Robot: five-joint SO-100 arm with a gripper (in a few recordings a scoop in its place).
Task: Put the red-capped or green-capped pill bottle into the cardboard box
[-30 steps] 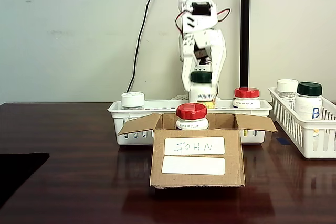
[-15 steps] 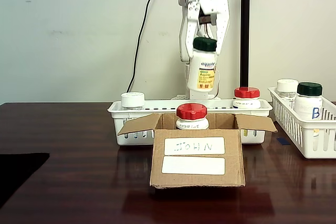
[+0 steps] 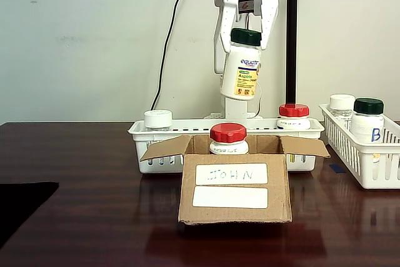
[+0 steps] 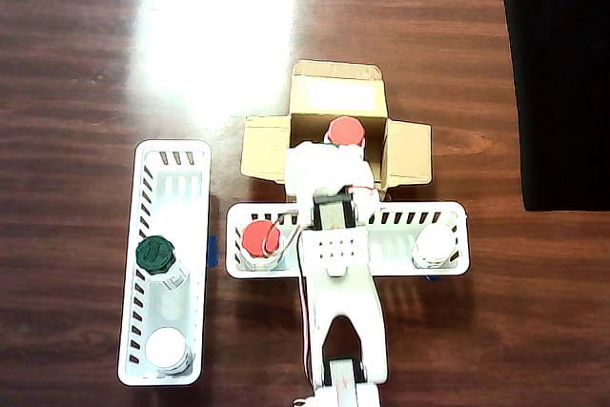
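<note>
Clenched on the dark green screw cap, the white two-finger gripper [image 3: 248, 29] holds the white plastic pill bottle with the white-and-yellow "equate" label [image 3: 242, 70] in the air at upper centre of the fixed view, hanging slightly tilted above the long white slotted plastic basket [image 3: 145, 134] behind the box. Below it and nearer the camera sits the small brown corrugated cardboard box [image 3: 235, 186], flaps open, with a handwritten label on its front; a red-capped bottle [image 3: 228, 138] already stands inside. In the overhead view the arm's head [image 4: 327, 173] covers the near edge of the box opening, so the carried bottle is hidden there. I judge this the carry step: the bottle is lifted clear of the basket, and the next move calls for bringing it over the free space beside the red cap, lowering it, then letting go.
</note>
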